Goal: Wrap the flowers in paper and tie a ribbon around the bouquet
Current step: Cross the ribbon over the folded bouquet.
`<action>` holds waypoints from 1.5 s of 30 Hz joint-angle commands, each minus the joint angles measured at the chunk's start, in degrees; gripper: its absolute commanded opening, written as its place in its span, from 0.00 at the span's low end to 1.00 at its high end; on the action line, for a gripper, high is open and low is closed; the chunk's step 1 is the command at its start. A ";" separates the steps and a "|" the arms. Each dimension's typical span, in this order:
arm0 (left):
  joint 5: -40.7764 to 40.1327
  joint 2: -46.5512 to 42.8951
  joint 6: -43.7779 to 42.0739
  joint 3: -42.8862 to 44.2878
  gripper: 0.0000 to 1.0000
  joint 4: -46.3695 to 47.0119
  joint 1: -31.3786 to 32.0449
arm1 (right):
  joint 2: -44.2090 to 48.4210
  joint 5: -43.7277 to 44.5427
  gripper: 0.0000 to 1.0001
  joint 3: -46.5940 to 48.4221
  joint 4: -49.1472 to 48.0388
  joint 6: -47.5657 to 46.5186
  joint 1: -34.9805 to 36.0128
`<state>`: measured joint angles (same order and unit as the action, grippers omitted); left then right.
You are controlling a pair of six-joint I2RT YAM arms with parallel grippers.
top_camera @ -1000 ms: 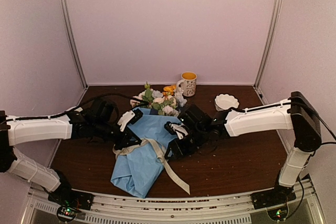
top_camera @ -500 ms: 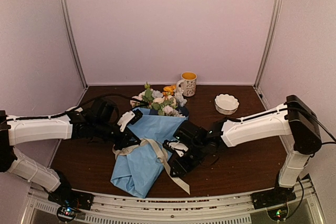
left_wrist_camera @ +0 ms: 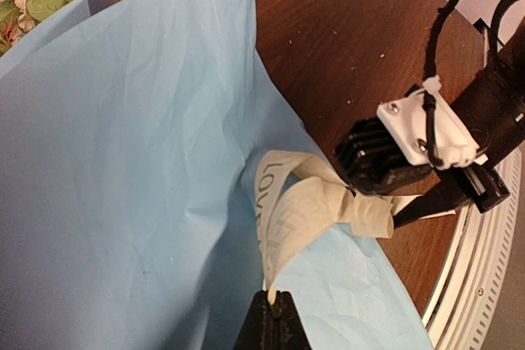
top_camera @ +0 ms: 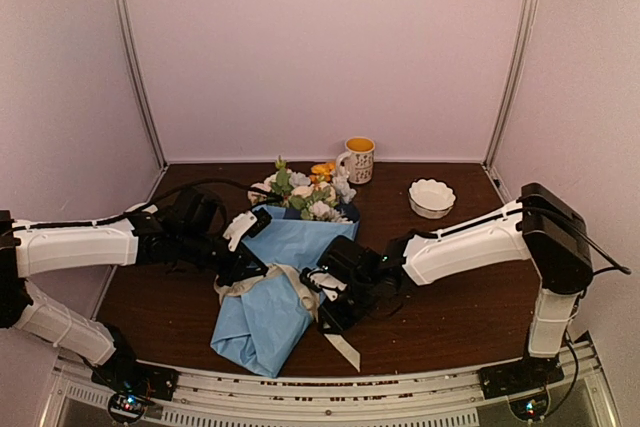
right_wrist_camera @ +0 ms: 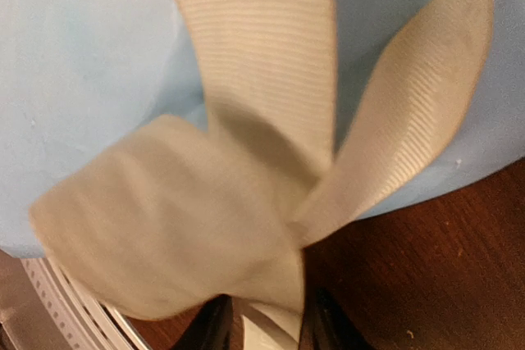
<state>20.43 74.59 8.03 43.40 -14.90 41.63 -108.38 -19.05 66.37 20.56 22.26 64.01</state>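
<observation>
Two ends of the ribbon (left_wrist_camera: 299,202) decide my next move, and each sits at a different gripper. In the top view the bouquet (top_camera: 290,242) lies on the table (top_camera: 450,307). Its long axis runs from the flowers (top_camera: 305,192) at upper centre down to the narrow foot of the paper (top_camera: 255,332) at lower centre-left. The ribbon crosses that axis about midway, and its loose tail trails off toward the lower right. My left gripper (left_wrist_camera: 275,311) is at the left edge of the bundle, fingers pressed together on one end of the strip. In its wrist view the ribbon rises from the tips at the bottom of the frame and twists rightward over the paper's edge. My right gripper (top_camera: 332,307) is at the right edge, nearer the crossing and the tail, so I judge it is the one to work the knot. In its wrist view the strip crosses itself in mid-frame and runs down between the two fingers (right_wrist_camera: 215,325) at the bottom edge. The jaws stand partly apart, and I cannot tell whether they actually pinch it. Compared with a second ago, the right arm has come down in the top view, from beside the upper half of the paper to the ribbon's tail. The left arm and the bouquet lie as they did.
</observation>
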 commanded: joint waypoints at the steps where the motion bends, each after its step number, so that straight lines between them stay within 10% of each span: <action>1: -0.58 0.23 -0.90 0.90 0.00 0.18 0.13 | -1.26 0.86 0.14 1.21 -1.47 0.35 0.47; 3: -0.77 0.06 -0.89 0.86 0.00 0.07 0.12 | -0.58 0.31 0.00 1.12 -1.11 0.09 0.42; 10: -0.90 0.79 -0.93 0.77 0.00 0.54 0.12 | 5.86 -5.85 0.00 -2.42 -2.48 -4.36 1.44; 17: -1.20 0.56 0.11 0.22 0.00 1.93 0.12 | 7.64 -16.70 0.00 0.07 -23.89 1.35 2.24; 45: 2.98 -4.20 1.14 -2.58 0.00 6.30 0.03 | -9.84 1.73 0.00 10.66 -29.80 26.78 -4.23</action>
<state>20.10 70.81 8.99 41.98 -11.92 41.63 -117.25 -20.14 75.02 -5.74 45.23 60.64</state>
